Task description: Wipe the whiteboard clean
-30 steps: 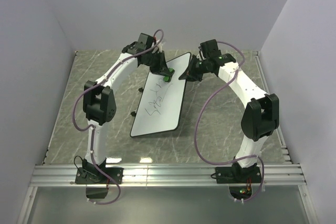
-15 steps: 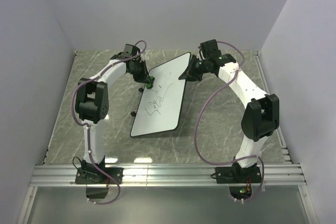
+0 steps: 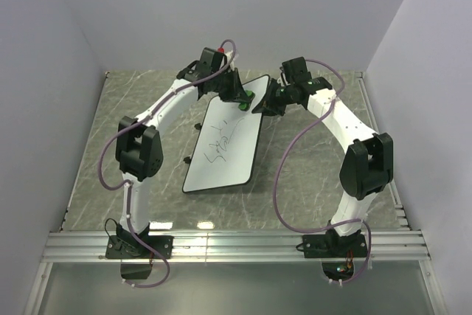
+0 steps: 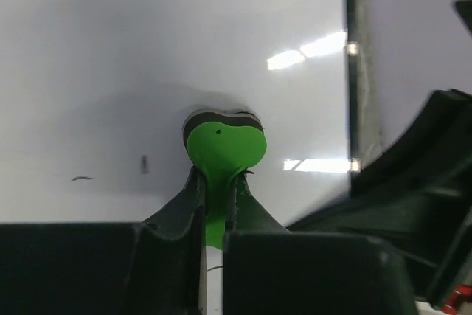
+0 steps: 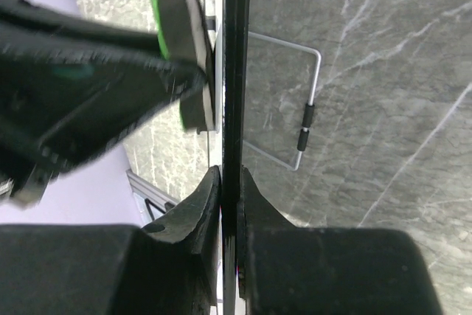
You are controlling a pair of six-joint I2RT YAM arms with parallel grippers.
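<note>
Left gripper (image 4: 215, 182) clamped on the green eraser (image 4: 223, 145), pressed near the far right corner of the whiteboard (image 3: 221, 167).
Half a second ago we saw the eraser at the board's left edge; it has since swept right and farther away. The right gripper (image 5: 228, 182) stays pinched on the board's right edge. The board sits mid-surface (image 3: 317, 160), with black scribbles (image 3: 221, 142) at its middle.

A robotics lab test cell: plain pale walls (image 3: 243, 12) close round a grey marble-patterned table (image 3: 310, 175) in the middle of the frame, and along the bottom edge an aluminium rail (image 3: 236, 245) holds the left arm (image 3: 136, 149) and the right arm (image 3: 365, 164) (purple cables (image 3: 276, 186) loop off both).
</note>
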